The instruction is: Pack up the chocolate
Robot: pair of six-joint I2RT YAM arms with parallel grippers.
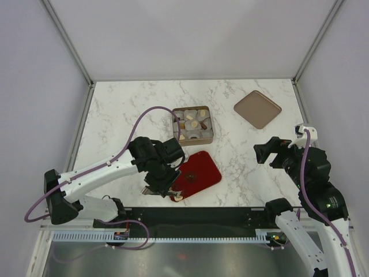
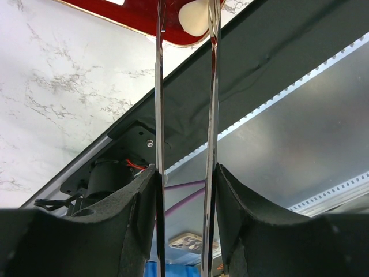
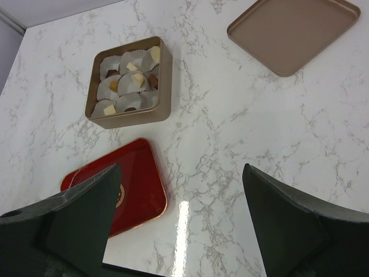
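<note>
Left tool (image 2: 185, 16): two long metal blades, standing slightly apart, straddling one cream-white chocolate (image 2: 194, 16). Lies against the right blade with a sliver of gap toward the left one, so not yet truly pinched, by the look. Rests at the near rim of the red tray (image 1: 202, 168), close to the desk (image 1: 115, 115) edge, with the dark rail (image 2: 277, 63) just beyond.

Hence the main hazard: closing on an off-centre, rounded piece, likely to squirt sideways or roll rather than seat. So near the rim, could hop off the tray and over the desk edge, out of reach. May mar soft chocolate under a hard squeeze. May drop it under a light one, somewhere on the way across to the gold box (image 3: 132, 119). At the box, risks snagging the paper cups (image 3: 124, 78) with such long blades and tipping pieces already seated there.

Right tool (image 3: 180, 173): spread wide, holding nothing, hovering over the right side of the desk, well apart from the tray.

From the left wrist and overhead: the blade tips, the piece, the closeness of the rim to the drop. From overhead: all that in sight beside the left arm, the piece a pale speck. From the right wrist and overhead: the box contents in plain sight, with cream, tan and dark pieces in their cups, though no telling of a free cup. From overhead alone: both arms at once. From there and the right wrist: the route from tray to box, and the tan lid (image 1: 258, 108) off at the far right.
</note>
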